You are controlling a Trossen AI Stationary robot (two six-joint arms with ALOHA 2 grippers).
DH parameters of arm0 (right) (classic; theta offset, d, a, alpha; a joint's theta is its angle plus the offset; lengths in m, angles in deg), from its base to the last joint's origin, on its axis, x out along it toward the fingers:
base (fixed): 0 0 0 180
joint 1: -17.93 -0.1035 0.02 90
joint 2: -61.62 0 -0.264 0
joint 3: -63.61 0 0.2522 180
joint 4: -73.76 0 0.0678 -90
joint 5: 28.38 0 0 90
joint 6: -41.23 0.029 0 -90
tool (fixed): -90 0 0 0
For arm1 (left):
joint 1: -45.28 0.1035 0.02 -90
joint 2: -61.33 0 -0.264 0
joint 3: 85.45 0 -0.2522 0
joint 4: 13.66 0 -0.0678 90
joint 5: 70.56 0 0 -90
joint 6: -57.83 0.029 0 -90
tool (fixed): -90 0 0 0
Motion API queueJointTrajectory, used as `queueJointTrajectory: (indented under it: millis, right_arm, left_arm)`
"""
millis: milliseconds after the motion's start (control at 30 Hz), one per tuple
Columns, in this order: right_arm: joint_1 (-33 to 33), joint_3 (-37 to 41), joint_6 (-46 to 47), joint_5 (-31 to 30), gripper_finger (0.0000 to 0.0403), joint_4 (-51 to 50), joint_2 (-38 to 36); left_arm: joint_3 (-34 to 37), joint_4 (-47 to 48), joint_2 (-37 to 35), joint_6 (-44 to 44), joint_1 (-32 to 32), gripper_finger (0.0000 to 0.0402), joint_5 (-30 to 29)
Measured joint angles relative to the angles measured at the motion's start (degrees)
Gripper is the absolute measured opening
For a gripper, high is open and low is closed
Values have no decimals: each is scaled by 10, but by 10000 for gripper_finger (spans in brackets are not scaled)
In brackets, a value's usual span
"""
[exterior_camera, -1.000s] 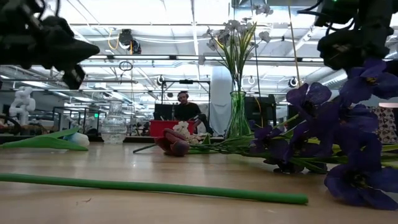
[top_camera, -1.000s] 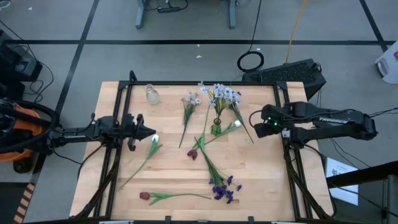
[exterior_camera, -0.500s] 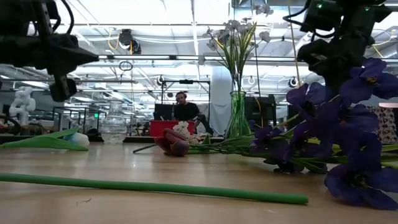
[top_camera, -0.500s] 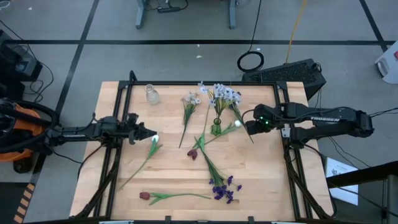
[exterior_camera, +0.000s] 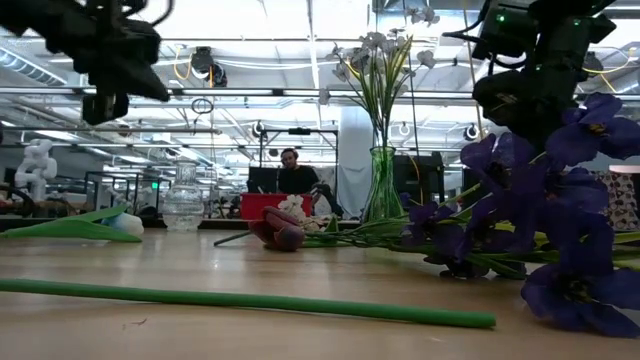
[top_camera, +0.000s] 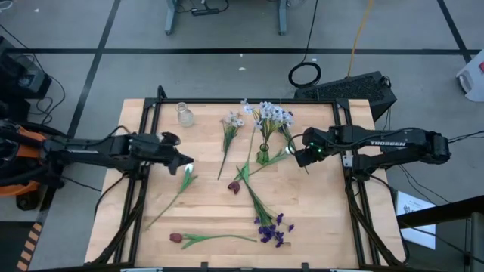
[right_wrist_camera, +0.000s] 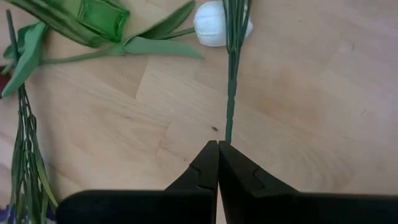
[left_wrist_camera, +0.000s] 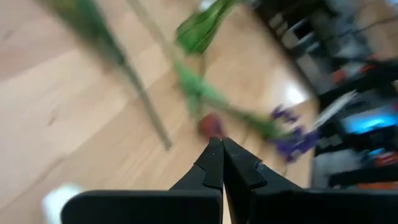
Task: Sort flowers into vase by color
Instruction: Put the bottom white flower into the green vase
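Flowers lie scattered on the wooden table (top_camera: 318, 227). A green vase (top_camera: 262, 156) holds pale clusters (top_camera: 272, 115), and a clear vase (top_camera: 185, 115) stands at the far left. My left gripper (top_camera: 187, 162) hovers shut above a white tulip (top_camera: 187, 171) whose stem runs toward the near left. My right gripper (top_camera: 296, 156) hangs shut and pointing down, right of the green vase. It is over the cut end of a pale flower's stem (right_wrist_camera: 229, 124) and beside a white tulip bud (right_wrist_camera: 221, 28). In the low view both grippers are well above the table.
A dark red tulip (top_camera: 234, 186) lies mid-table and another red tulip (top_camera: 175, 237) lies near the front edge. A purple cluster (top_camera: 270, 229) lies at the near centre. A pale cluster (top_camera: 232, 121) lies loose left of the green vase. Bare wood shows at the near right.
My left gripper has stayed well above the table over the white tulip and has tipped to point more downward. My right gripper has gone toward the table's left edge, closer to the green vase. No flower has moved.
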Motion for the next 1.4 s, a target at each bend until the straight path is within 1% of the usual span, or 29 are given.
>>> queueJointTrajectory:
  millis: [100,167,267,333,433,500,600,767,967,1100,1200,1267,1400]
  right_arm:
    - [0,0,-13,17,0,-9,-2]
    - [0,0,-21,37,0,-18,-3]
    - [-5,0,-24,58,0,-44,-7]
    - [-17,0,-22,59,0,-64,-10]
    - [-40,0,-5,59,0,-88,-15]
    - [-62,0,16,59,0,-102,-21]
    - [-97,0,45,60,0,-102,-32]
    - [-168,0,119,56,0,-99,-56]
    - [-245,0,204,26,0,-92,-71]
    - [-282,0,238,20,0,-72,-68]
    - [-306,0,257,0,0,-55,-68]
    - [-318,0,267,-12,0,-44,-68]
    - [-337,0,284,-35,0,-35,-68]
  left_arm:
    - [-50,81,73,-7,-11,1,31]
    - [-75,129,112,-40,-25,1,40]
    - [-89,171,159,-87,-54,1,40]
    - [-88,186,182,-113,-74,1,39]
    - [-76,196,209,-173,-101,0,37]
    - [-70,198,226,-195,-119,0,35]
    - [-66,196,246,-197,-138,1,35]
    - [-66,190,277,-209,-152,15,29]
    - [-66,193,317,-222,-153,42,28]
    - [-66,193,340,-209,-153,76,17]
    - [-66,193,355,-207,-153,97,-7]
    - [-66,193,366,-207,-153,104,-18]
    - [-66,184,394,-206,-153,107,-32]
